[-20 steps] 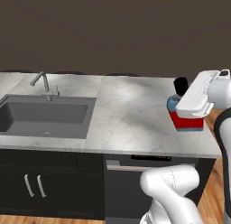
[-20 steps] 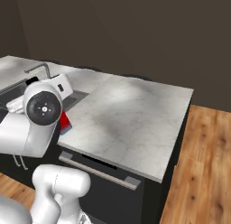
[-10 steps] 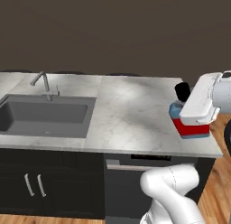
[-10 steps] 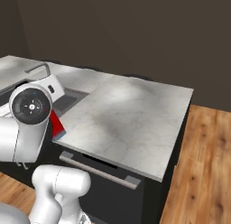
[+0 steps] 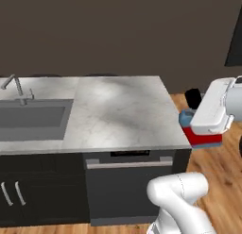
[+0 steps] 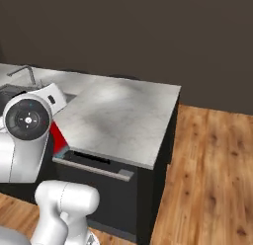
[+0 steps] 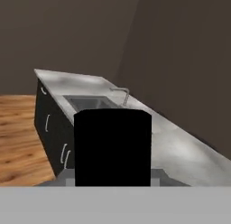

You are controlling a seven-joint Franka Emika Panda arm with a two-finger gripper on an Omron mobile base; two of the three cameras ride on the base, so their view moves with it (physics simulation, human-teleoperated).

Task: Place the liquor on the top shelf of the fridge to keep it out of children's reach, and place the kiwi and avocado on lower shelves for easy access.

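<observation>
Base views set behind arm, left and right, angled down; marble counter (image 5: 118, 110) shared. Hand view aimed along counter toward sink (image 7: 92, 102).

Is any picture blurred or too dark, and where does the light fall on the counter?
Left base view: soft, a pale patch of light on the counter. Right base view: the same patch, the wall behind is very dark. Hand view: the black cap of the liquor blocks the middle.

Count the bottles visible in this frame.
1. A squat red bottle with a light blue upper part and black cap hangs in the claw, off the right end of the grey marble counter. The arm may hide others.
</observation>
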